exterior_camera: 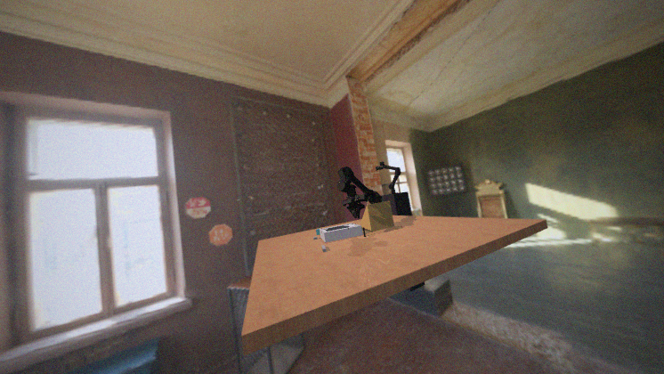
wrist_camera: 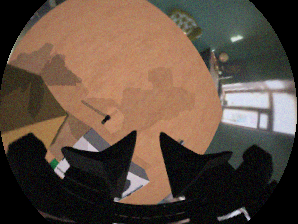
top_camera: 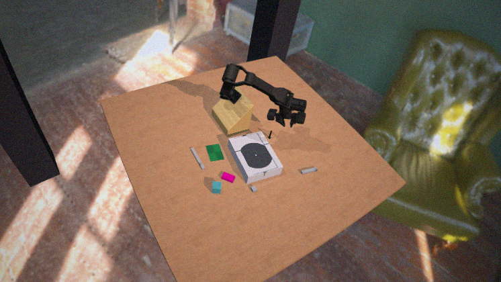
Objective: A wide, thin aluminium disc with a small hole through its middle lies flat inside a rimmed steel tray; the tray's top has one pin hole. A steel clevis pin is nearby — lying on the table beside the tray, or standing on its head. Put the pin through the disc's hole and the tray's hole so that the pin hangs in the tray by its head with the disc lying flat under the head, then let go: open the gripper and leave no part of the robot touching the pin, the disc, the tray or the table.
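With the rimmed tray (top_camera: 272,160) (exterior_camera: 344,233) (wrist_camera: 140,184) as landmark, the clevis pin (top_camera: 270,133) (exterior_camera: 364,231) (wrist_camera: 106,119) is seen standing upright just beside its corner, near the wooden block (top_camera: 233,113) (exterior_camera: 378,217) (wrist_camera: 37,133). The fingers (top_camera: 287,123) (exterior_camera: 356,215) are held partly parted above, with nothing grasped; toward the block side, the pin must be reached. No writing can be read.

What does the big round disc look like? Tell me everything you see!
The disc is a wide, dark grey circle that looks thin and smooth, with a tiny hole in its middle. It looks like metal. It lies flat inside the white-looking tray, whose rim goes around it. No pin is through the hole: the pin stands on the table beside the tray. The gripper isn't touching the disc.
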Available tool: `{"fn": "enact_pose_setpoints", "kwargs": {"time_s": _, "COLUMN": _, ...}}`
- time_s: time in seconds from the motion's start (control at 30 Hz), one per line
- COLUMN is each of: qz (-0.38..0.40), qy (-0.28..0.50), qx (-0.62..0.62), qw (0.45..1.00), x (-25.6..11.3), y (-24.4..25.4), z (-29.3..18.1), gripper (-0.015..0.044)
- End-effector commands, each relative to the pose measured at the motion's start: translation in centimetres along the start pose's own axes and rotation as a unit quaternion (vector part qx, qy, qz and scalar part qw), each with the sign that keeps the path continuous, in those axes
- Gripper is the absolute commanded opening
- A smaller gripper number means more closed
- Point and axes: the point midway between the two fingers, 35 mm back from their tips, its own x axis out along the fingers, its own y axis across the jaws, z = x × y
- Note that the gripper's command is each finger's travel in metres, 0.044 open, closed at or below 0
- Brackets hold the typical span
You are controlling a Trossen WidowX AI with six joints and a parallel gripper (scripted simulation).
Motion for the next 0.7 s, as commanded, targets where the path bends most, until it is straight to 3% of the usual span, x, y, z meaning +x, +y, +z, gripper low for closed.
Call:
{"fn": "enact_pose_setpoints", "kwargs": {"time_s": 0.0, "qz": 0.166, "qy": 0.044, "qx": -0.291, "qw": 0.941, "x": 2.12, "y": 7.01, "z": 0.32, "gripper": 0.016}}
{"fn": "enact_pose_setpoints", "kwargs": {"time_s": 0.67, "qz": 0.171, "qy": 0.044, "qx": -0.299, "qw": 0.938, "x": 2.34, "y": 7.45, "z": 0.12, "gripper": 0.016}}
